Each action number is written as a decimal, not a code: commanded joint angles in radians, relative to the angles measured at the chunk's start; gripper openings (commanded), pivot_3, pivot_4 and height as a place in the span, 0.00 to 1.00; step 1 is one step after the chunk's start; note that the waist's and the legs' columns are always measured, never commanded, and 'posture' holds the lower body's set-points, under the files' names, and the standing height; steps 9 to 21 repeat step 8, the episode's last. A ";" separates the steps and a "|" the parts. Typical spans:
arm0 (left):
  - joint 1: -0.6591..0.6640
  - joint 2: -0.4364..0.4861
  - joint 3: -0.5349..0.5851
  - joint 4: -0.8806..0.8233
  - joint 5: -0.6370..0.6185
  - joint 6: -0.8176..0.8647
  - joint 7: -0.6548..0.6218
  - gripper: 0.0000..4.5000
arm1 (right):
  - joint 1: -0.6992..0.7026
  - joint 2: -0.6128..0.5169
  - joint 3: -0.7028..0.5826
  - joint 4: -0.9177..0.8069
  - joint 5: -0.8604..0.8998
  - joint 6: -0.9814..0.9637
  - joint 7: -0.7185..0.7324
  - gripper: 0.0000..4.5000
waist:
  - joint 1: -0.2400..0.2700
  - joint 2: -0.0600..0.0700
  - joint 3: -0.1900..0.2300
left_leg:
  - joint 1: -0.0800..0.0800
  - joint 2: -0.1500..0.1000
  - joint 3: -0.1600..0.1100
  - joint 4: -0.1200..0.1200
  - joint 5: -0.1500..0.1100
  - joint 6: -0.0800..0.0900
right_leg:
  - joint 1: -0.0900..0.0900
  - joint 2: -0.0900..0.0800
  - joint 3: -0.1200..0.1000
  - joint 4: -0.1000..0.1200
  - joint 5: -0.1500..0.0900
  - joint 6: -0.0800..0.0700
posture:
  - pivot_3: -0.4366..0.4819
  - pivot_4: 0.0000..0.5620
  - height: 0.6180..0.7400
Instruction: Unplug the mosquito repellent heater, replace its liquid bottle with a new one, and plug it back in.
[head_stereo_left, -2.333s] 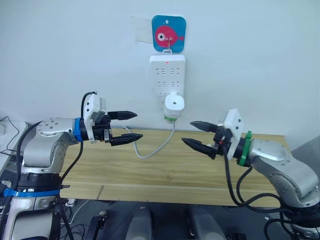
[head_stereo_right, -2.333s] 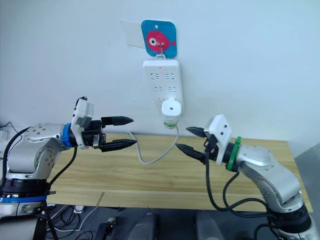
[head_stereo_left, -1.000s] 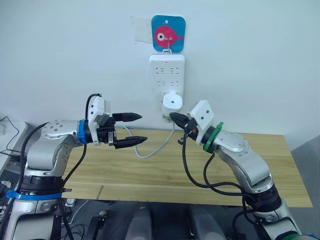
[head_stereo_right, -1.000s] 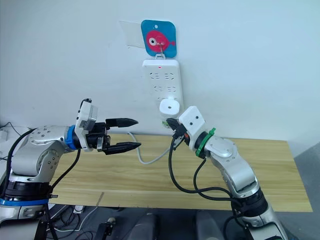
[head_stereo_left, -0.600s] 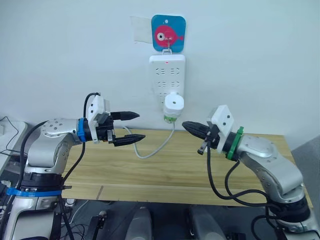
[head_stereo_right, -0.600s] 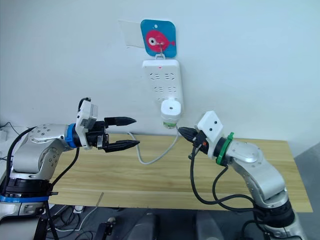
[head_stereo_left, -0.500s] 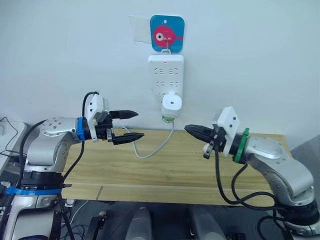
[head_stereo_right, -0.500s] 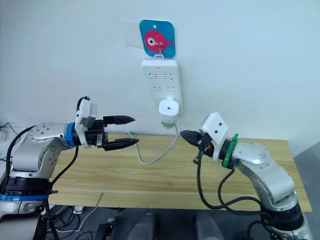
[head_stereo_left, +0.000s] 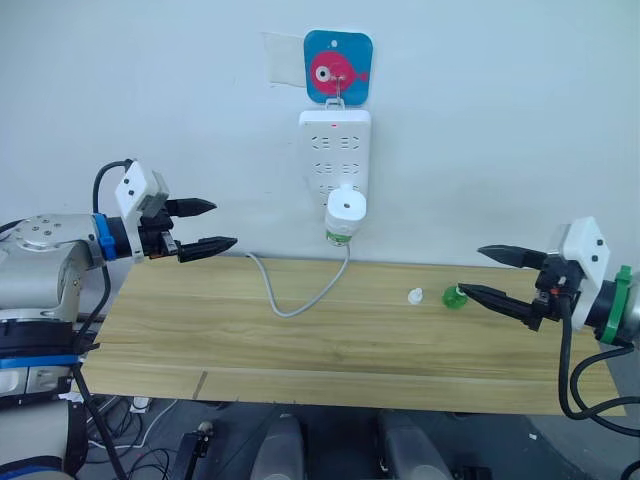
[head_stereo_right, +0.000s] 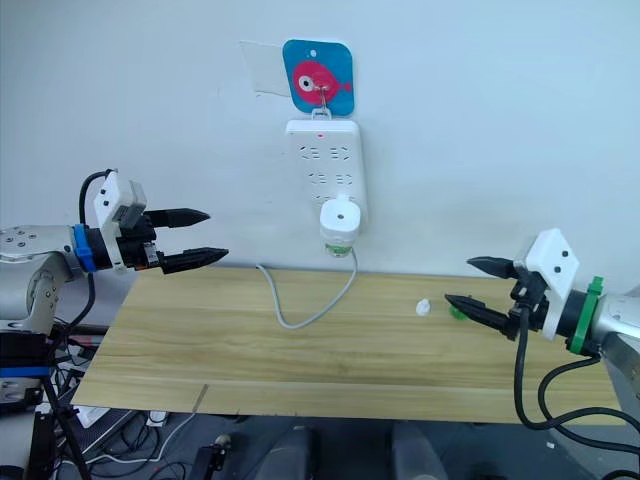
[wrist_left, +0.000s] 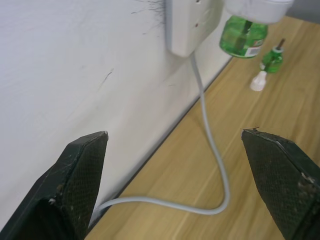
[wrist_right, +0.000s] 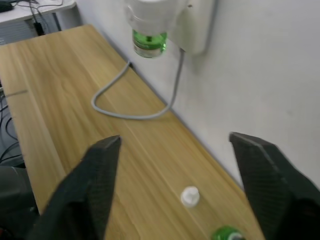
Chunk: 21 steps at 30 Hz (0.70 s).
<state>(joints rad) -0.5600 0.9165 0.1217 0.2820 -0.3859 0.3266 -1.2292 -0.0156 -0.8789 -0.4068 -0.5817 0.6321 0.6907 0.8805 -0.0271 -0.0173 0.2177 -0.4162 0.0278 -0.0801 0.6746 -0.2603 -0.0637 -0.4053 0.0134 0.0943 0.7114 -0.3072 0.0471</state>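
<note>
The mosquito repellent heater is plugged into the lowest socket of the white power strip on the wall, with a green liquid bottle screwed in underneath. A second small green bottle stands on the wooden table at the right, a white cap beside it. My left gripper hovers open and empty, far left of the heater. My right gripper is open and empty just right of the small bottle. The left wrist view has the heater and the small bottle.
A grey cable loops from the power strip down onto the table. A blue card with a pink fish hangs above the strip. Cables and a white surface lie beyond the table's left end.
Both arms have drawn back outward: left gripper to the left, right gripper to the right and away from the heater, its fingers now apart. The small bottle and cap now show on the table.
</note>
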 joint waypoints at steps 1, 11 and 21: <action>-0.002 0.001 0.015 -0.010 0.021 -0.036 0.021 1.00 | -0.001 0.007 -0.016 -0.001 -0.013 -0.042 -0.017 0.98 | 0.000 0.000 0.000 | 0.000 0.000 0.000 0.000 0.000 0.000 | 0.000 0.000 0.000 0.000 0.000 0.000 | 0.57 0.28 1.00; -0.007 0.002 0.009 0.016 0.023 -0.041 0.003 1.00 | -0.001 0.005 -0.008 0.000 -0.016 -0.047 -0.035 0.98 | 0.001 0.000 0.000 | 0.000 0.000 0.000 0.000 0.000 0.000 | 0.000 0.000 0.000 0.000 0.000 0.000 | 0.57 0.28 1.00; -0.007 0.002 0.009 0.016 0.023 -0.041 0.003 1.00 | -0.001 0.005 -0.008 0.000 -0.016 -0.047 -0.035 0.98 | 0.001 0.000 0.000 | 0.000 0.000 0.000 0.000 0.000 0.000 | 0.000 0.000 0.000 0.000 0.000 0.000 | 0.57 0.28 1.00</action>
